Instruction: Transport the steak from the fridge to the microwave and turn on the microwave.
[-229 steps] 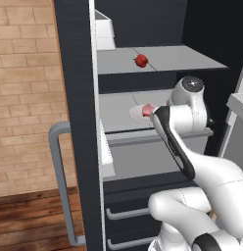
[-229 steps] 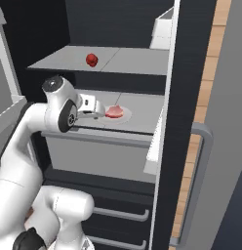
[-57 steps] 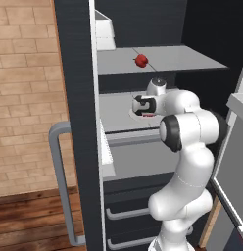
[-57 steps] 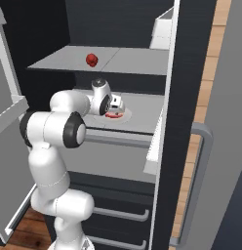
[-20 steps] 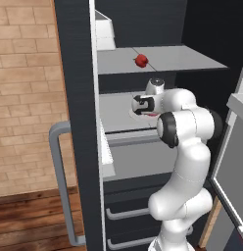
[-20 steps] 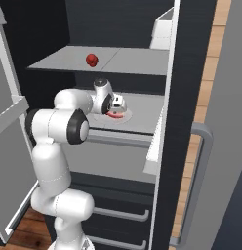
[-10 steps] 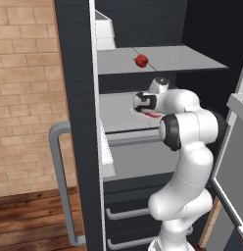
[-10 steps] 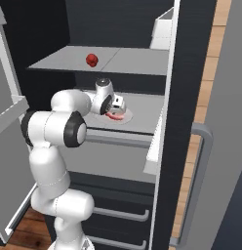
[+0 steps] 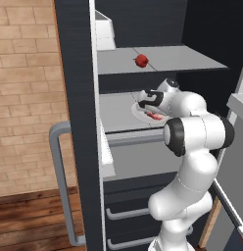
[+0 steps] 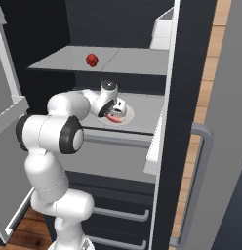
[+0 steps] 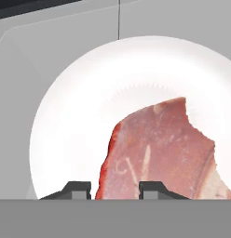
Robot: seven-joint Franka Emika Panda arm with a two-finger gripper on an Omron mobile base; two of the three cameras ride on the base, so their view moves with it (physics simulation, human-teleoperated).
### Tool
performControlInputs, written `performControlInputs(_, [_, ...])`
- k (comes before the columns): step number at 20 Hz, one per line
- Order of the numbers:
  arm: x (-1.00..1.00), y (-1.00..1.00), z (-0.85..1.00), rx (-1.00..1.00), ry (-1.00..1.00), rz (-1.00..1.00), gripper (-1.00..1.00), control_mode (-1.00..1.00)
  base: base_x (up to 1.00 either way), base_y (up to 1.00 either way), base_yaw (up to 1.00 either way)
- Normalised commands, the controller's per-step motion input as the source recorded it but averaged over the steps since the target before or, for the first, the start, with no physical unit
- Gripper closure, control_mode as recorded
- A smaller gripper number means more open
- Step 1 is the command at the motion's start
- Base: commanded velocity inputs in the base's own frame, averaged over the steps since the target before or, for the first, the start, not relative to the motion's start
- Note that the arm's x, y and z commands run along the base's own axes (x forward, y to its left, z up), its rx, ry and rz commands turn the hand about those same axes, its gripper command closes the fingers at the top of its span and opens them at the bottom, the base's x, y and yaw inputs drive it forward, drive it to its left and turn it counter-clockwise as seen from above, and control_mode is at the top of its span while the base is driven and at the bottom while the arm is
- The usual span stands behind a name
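— On the middle shelf (image 9: pixel 118 110) of the fridge (image 9: pixel 74 98): what is listed?

— Item one, a white plate (image 11: pixel 84 125), round, flat on the shelf. Item two, the steak (image 11: pixel 157 148), red-pink, lying on the plate toward 5 o'clock in the hand view, well short of the rim at 12 and 9.

— And the gripper?

— Gripper (image 11: pixel 115 190), reaching over the plate from the arm's side. Two dark fingertips (image 11: pixel 78 189) stand one on each side of the steak's near edge, the meat between them. Jaws partly closed about that edge; whether they actually press on it, I cannot tell.

— Same thing from the base views?

— Left base view: gripper (image 9: pixel 145 105) over the plate (image 9: pixel 138 112), steak (image 9: pixel 154 116) showing as a red strip just beneath the hand. Right base view: gripper (image 10: pixel 118 111) at the plate (image 10: pixel 127 116), steak (image 10: pixel 114 118) a pink sliver under it.

— Other stock?

— Upper shelf (image 9: pixel 167 58): one round red fruit (image 9: pixel 141 61), alone, well apart from the plate. At 10 o'clock of it, a pale box (image 9: pixel 104 32) against the door side. Fridge door (image 9: pixel 69 147) stands open, grey bar handle (image 9: pixel 57 186) toward the brick wall (image 9: pixel 25 88). Below the shelf, a grey tub drawer (image 9: pixel 138 162), then dark drawers (image 9: pixel 123 215) with bar handles.
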Motion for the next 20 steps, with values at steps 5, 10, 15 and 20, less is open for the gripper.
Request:
performControlInputs(5, [0.0,0.01,0.13,0.02,-0.01,0.0,1.0,-1.0,0.0,0.0,0.0])
performControlInputs(10, [0.0,0.07,0.1,0.0,-0.01,0.0,1.0,-1.0,0.0,0.0,0.0])
performControlInputs(15, [-0.17,0.09,0.05,0.0,-0.03,0.0,1.0,-1.0,0.0,0.0,0.0])
performControlInputs(20, [-0.34,0.12,0.0,0.0,-0.08,0.0,1.0,-1.0,0.0,0.0,0.0])
